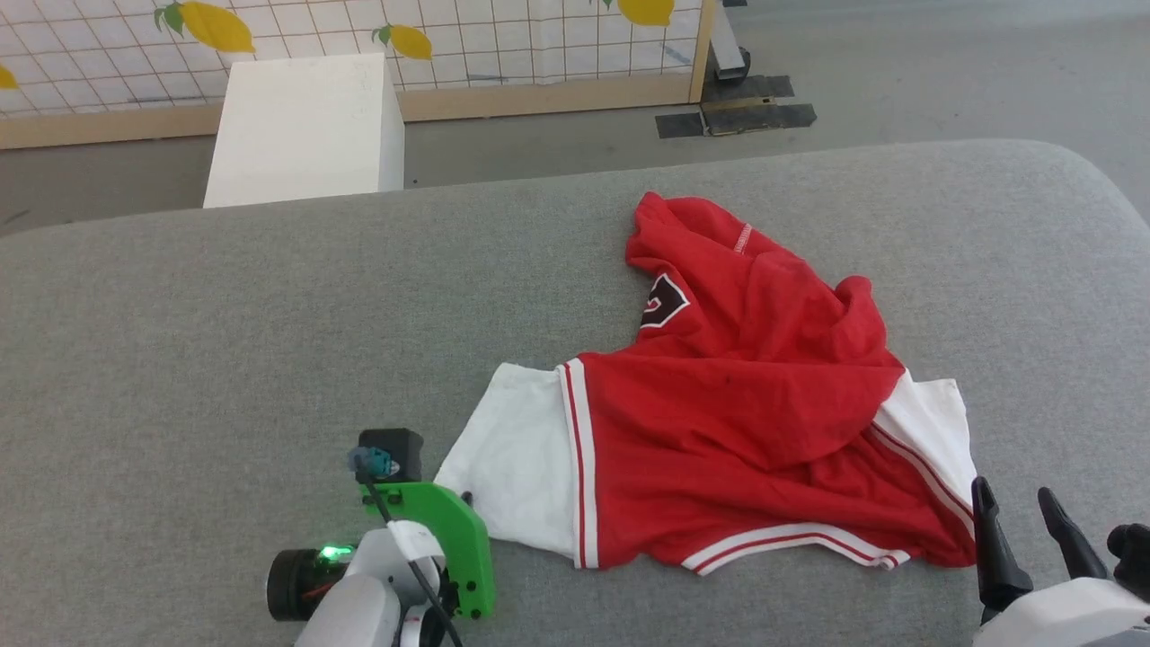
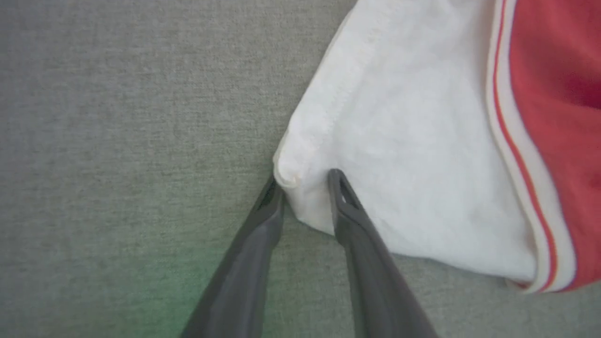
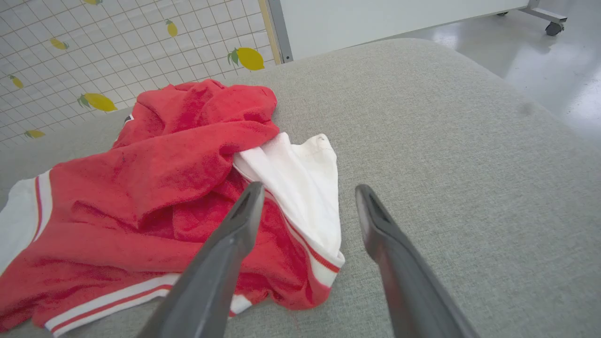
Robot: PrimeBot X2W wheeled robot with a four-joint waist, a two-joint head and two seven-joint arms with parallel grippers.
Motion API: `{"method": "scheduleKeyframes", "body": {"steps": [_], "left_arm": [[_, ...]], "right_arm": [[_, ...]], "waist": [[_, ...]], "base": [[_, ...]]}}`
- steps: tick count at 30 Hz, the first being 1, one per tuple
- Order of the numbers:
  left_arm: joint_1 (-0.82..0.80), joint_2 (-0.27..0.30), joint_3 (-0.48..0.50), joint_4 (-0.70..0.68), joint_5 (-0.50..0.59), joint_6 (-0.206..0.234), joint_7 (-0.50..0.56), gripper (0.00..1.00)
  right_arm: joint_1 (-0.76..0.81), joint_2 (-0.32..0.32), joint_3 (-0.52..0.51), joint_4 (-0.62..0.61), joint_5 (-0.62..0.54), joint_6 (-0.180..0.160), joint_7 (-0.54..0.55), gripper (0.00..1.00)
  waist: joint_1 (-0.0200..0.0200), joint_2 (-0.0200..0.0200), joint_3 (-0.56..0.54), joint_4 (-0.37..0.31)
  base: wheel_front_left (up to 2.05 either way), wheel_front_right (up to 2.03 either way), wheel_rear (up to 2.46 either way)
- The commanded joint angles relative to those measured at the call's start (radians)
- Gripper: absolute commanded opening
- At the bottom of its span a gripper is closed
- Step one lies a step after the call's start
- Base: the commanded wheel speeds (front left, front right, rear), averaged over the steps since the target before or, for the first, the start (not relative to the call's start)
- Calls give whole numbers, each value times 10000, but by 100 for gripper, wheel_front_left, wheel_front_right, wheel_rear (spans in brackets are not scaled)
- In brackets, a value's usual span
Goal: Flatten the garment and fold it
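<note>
1. Far left, beyond the grey fabric-covered table (image 1: 225, 341), a white rectangular box (image 1: 305, 126) stands on the floor.
2. Near left: the left gripper (image 2: 304, 178) points down at the table. Its jaws stand partly apart and straddle the near-left corner of the white short sleeve (image 2: 399, 141). One finger lies on the cloth, the other on the table at the cloth edge. The corner is not clamped.
3. Centre to right: the red jersey-style T-shirt with white sleeves and red-striped trim (image 1: 737, 422) lies crumpled on the table. Its far part is bunched, and a black white-outlined character (image 1: 663, 301) shows there.
4. Near right: the right gripper (image 1: 1015, 490) is released, jaws wide, holding nothing. It sits just beside the T-shirt's near-right shoulder corner.
</note>
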Motion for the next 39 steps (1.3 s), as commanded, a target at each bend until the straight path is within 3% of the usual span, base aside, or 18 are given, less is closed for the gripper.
{"method": "scheduleKeyframes", "body": {"steps": [1, 13, 24, 35, 36, 37, 38, 39], "left_arm": [[453, -91, -233, 191, -154, -127, 307, 0], [735, 232, 1096, -752, -308, 724, -2013, 0], [1433, 436, 1689, -1027, -796, 900, -2274, 0], [1355, 381, 1533, -1051, -949, 728, -2329, 0], [1359, 388, 1528, -1048, -960, 720, -2324, 0], [1351, 412, 1500, -1051, -983, 693, -2320, 0], [1343, 419, 1496, -1048, -990, 687, -2323, 0], [1333, 423, 1497, -1046, -1003, 682, -2333, 0]], "right_arm": [[-119, -1, 46, -16, -3, -15, -18, 100], [-1273, -1, -361, 143, -850, -15, 225, 100], [-2443, -1, -1018, 2335, -813, -15, 3244, 100], [-2700, -1, -323, 2834, -822, -15, 5594, 99], [-2715, -1, -238, 2810, -822, -15, 5755, 80], [-2821, -1, 4, 2761, -739, -15, 6177, 14], [-2855, -1, 76, 2757, -717, -15, 6249, 0], [-2881, -1, 153, 2759, -680, -15, 6325, 0]], "waist": [[1, 0, 5, 26], [1, 0, -15, 577], [1, 0, 44, 1396], [1, 0, 204, 1527], [1, 0, 209, 1506], [1, 0, 242, 1450], [1, 0, 251, 1435], [1, 0, 253, 1417]], "base": [[0, 0, 0], [0, 0, 0], [0, 0, 0], [0, 0, 0], [0, 0, 0], [0, 0, 0], [0, 0, 0], [0, 0, 0]]}}
